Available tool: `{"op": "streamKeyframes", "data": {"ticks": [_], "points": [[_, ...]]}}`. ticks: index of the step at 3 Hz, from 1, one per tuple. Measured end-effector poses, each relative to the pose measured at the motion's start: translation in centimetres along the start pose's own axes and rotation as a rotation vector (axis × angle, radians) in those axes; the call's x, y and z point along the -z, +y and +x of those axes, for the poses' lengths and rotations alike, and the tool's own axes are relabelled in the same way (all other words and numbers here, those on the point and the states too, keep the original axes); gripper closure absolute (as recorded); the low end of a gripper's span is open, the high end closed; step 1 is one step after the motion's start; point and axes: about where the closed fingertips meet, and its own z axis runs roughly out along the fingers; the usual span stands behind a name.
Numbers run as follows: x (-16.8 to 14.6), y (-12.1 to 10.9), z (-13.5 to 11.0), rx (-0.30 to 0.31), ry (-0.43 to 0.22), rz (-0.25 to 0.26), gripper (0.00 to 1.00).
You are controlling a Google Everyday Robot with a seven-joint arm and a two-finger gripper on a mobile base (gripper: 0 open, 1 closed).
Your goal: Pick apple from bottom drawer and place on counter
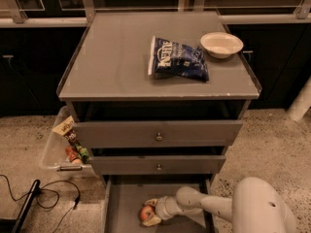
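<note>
The grey surface [116,57] fills the upper middle of the frame, seen from above and in front, with thin raised edges at its sides. Below it the cabinet front shows two closed drawers, the top drawer [194,132] and the middle drawer [126,165], each with a small round knob.

The robot arm [218,208] enters from the lower right corner. Its bulky white rounded link sits there, and a slimmer white forearm runs from it leftward, nearly level, past a rounded wrist joint and into the bottom drawer [124,200]. That drawer is pulled out toward the bottom edge of the frame, its flat grey floor exposed.

A clear plastic bin [51,149] with packaged snacks in it stands on the speckled floor [272,135], left of the cabinet at middle left. A blue chip bag [179,58] lies flat on the surface right of centre, and a white bowl [221,43] sits just beside it toward the upper right.

The tool [151,212] is at the arm's left end, low in the bottom drawer at bottom centre, right against the apple [145,212]. Whether it grips the apple or merely sits open around it cannot be told. The apple rests on the drawer floor, red with a yellowish patch.
</note>
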Motion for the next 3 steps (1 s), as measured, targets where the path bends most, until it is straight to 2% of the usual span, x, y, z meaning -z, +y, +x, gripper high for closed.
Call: {"op": "streamKeyframes", "data": {"ticks": [1,2,3], "points": [[0.2,1.4,0.7,-0.014,0.002,-0.036,0.99],[3.2,2.1,-0.3,0.016,-0.014,-0.029,1.00],[8.3,2.4,-2.8,0.087,-0.037,0.018,1.00]]}}
